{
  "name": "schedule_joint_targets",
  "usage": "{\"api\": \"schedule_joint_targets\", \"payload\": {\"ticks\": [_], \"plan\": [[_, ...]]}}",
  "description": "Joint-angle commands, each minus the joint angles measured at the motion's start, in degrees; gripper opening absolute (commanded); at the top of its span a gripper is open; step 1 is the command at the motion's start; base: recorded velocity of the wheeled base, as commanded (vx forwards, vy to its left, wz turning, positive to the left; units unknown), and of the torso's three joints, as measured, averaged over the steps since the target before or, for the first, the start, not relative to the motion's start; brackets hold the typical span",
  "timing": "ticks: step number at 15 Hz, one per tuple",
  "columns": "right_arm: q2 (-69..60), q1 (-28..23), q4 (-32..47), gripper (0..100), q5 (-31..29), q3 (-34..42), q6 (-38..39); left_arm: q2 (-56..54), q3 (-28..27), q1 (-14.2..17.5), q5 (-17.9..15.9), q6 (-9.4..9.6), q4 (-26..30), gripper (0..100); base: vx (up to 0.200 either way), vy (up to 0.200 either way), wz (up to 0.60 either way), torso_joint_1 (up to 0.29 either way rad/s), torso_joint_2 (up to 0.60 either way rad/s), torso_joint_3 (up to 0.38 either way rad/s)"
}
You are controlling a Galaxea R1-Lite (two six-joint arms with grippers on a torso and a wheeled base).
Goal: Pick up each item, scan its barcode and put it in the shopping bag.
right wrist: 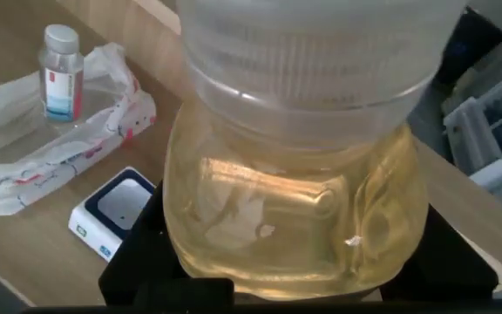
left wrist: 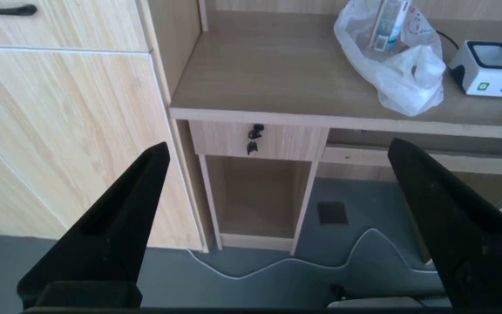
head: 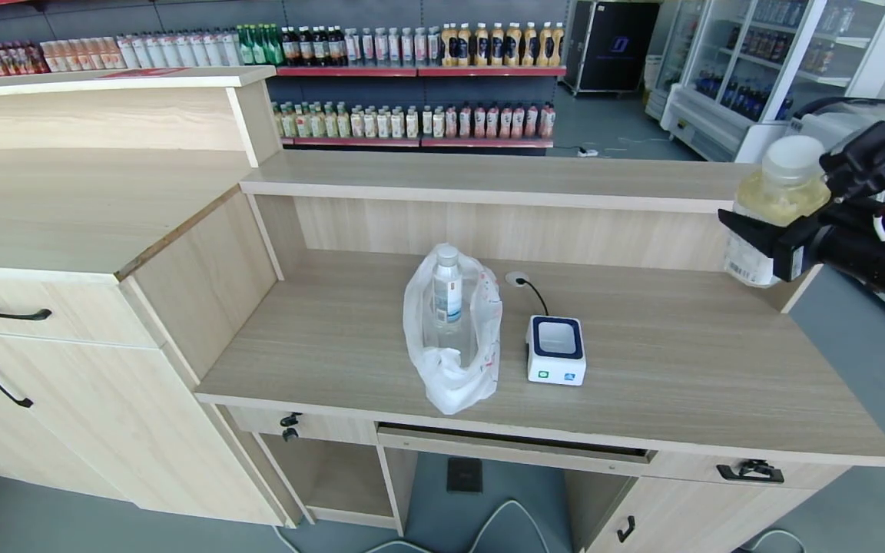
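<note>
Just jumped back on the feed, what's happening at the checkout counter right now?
The right gripper holds a bottle of yellowish liquid in the air by the right end of the counter, jaws shut on it, away from the scanner. The shopping bag stands beside the scanner with a clear bottle upright in it. The left gripper is held well above counter height in front of the counter, jaws open, empty.

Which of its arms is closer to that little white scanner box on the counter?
Right. The right gripper holds a yellowish bottle above the right end of the counter, right of the scanner. The left gripper, jaws open, is held well above counter height, out in front on the left.
</note>
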Motion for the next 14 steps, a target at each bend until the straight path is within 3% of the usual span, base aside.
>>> {"api": "schedule_joint_targets", "payload": {"ticks": [1,3,5,10,12,14], "plan": [[8.6,-2.4,-5.3,0,-0.4,1.7,-5.7,0.0,0.0,0.0,0.0,0.0,0.0,100,0.0,0.0,0.0,0.0,0.0,0.0],[10.3,-3.8,-9.1,0,-0.4,4.1,-11.2,0.0,0.0,0.0,0.0,0.0,0.0,100,0.0,0.0,0.0,0.0,0.0,0.0],[11.1,-3.9,-10.6,0,0.3,4.5,-11.9,0.0,0.0,0.0,0.0,0.0,0.0,100,0.0,0.0,0.3,0.001,0.0,-0.001],[19.6,-6.2,-24.6,0,11.8,6.1,-17.3,0.0,0.0,0.0,0.0,0.0,0.0,100,0.0,0.0,0.6,0.0,0.0,0.001],[23.4,-6.2,-26.0,0,16.1,4.5,-18.2,0.0,0.0,0.0,0.0,0.0,0.0,100,0.0,0.0,0.0,0.0,0.0,0.0],[26.6,-6.4,-27.2,0,16.3,3.8,-20.4,0.0,0.0,0.0,0.0,0.0,0.0,100,0.0,0.0,0.0,0.0,0.0,0.0]]}}
